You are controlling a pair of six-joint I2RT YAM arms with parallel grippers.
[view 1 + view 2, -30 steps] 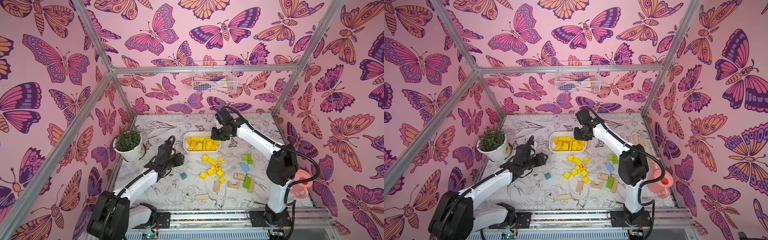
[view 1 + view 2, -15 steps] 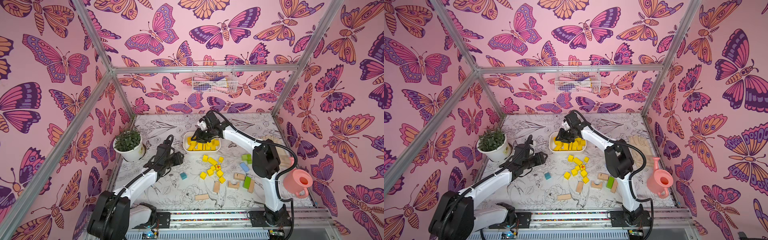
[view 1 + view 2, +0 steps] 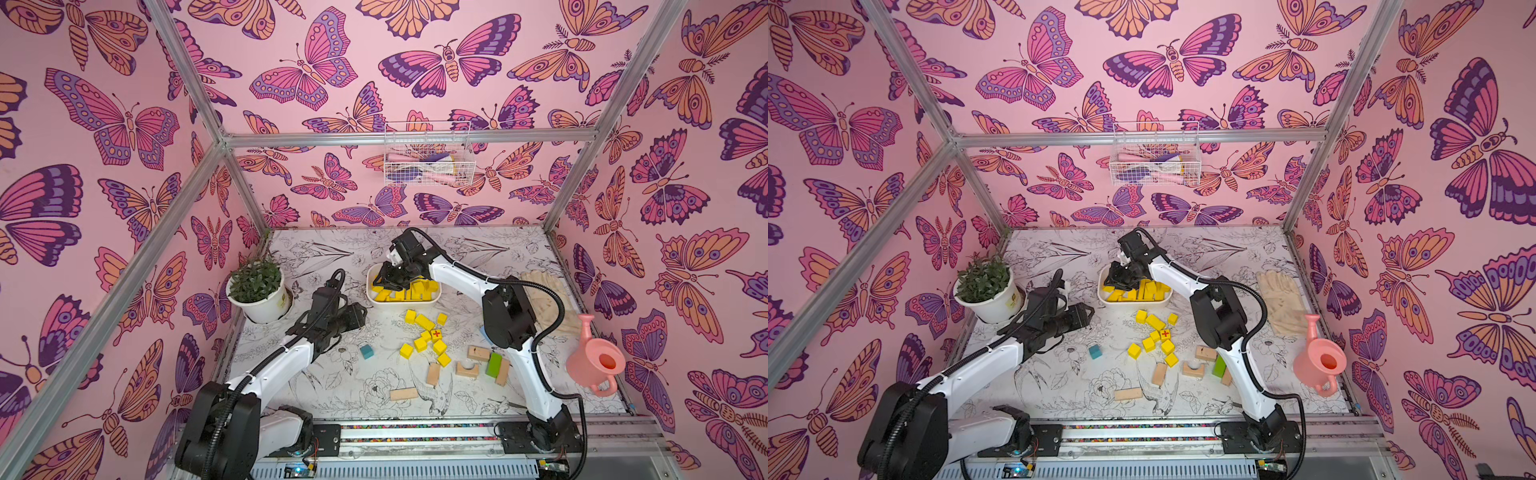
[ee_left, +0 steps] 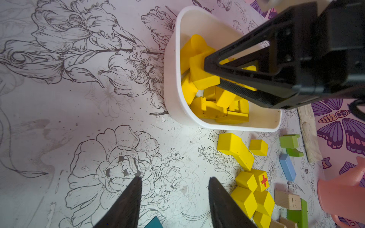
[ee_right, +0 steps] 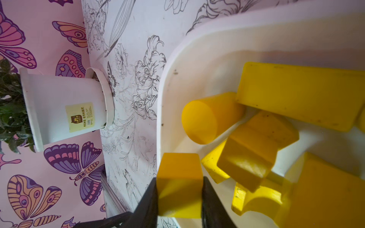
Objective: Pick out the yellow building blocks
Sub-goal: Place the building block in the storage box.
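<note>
The white tray (image 4: pixel 169 83) holds a heap of yellow building blocks (image 4: pixel 205 79): bars, wedges and a cylinder. The right gripper (image 5: pixel 180 180) hangs over the tray's rim on the plant pot (image 5: pixel 65 110) side, jaws clamped on a yellow cube (image 5: pixel 178 167). The left gripper (image 4: pixel 175 178) hovers above the mat, jaws apart and empty, with loose yellow blocks (image 3: pixel 428 338) lying nearby.
</note>
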